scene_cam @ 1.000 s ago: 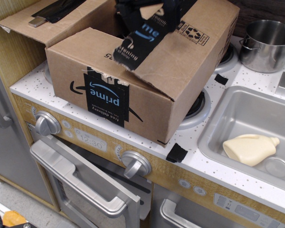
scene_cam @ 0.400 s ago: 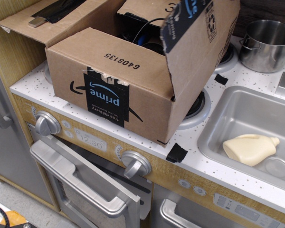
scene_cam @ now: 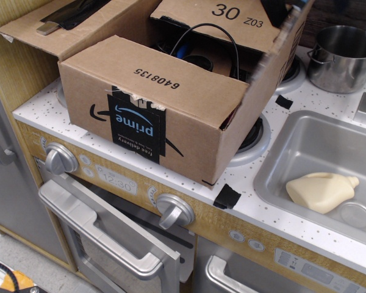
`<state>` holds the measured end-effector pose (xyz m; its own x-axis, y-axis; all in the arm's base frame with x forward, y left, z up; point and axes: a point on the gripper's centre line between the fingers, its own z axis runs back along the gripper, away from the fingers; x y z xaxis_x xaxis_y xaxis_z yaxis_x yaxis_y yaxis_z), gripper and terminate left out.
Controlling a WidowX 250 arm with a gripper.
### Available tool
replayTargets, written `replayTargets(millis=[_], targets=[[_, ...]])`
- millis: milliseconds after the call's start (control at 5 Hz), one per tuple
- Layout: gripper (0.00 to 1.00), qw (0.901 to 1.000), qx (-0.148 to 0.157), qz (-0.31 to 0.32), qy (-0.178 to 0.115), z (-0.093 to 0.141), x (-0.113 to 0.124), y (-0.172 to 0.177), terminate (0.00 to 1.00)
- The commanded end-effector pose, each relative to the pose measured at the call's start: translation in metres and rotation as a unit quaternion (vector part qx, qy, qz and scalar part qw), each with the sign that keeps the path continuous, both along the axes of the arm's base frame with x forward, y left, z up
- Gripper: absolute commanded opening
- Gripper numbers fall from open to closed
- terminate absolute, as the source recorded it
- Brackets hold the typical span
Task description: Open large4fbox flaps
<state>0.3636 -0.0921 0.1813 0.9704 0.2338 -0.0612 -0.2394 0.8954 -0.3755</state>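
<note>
The toy kitchen counter (scene_cam: 189,201) carries the large4fbox (scene_cam: 165,116), filling the frame from nine to twelve o'clock. Its flaps (scene_cam: 250,18) differ — the left one lies folded out at ten o'clock, the right one stands on edge at one o'clock, the "30 Z03" panel leans back at twelve. The near flap lies flat. No gripper shows, so I cannot tell its finger state. Best to push the standing flap outward past vertical — otherwise it may spring shut.
</note>
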Motion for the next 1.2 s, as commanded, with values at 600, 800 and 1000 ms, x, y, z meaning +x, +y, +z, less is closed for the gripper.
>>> replayTargets(millis=[600, 800, 1000], targets=[[1.0, 0.9971, 0.028, -0.015, -0.069, -0.043, -0.022, -0.025, 0.0], [1.0, 0.9957, 0.046, -0.028, -0.076, -0.053, -0.023, -0.023, 0.0], [1.0, 0.9949, 0.043, -0.037, -0.084, -0.065, -0.025, -0.021, 1.0]])
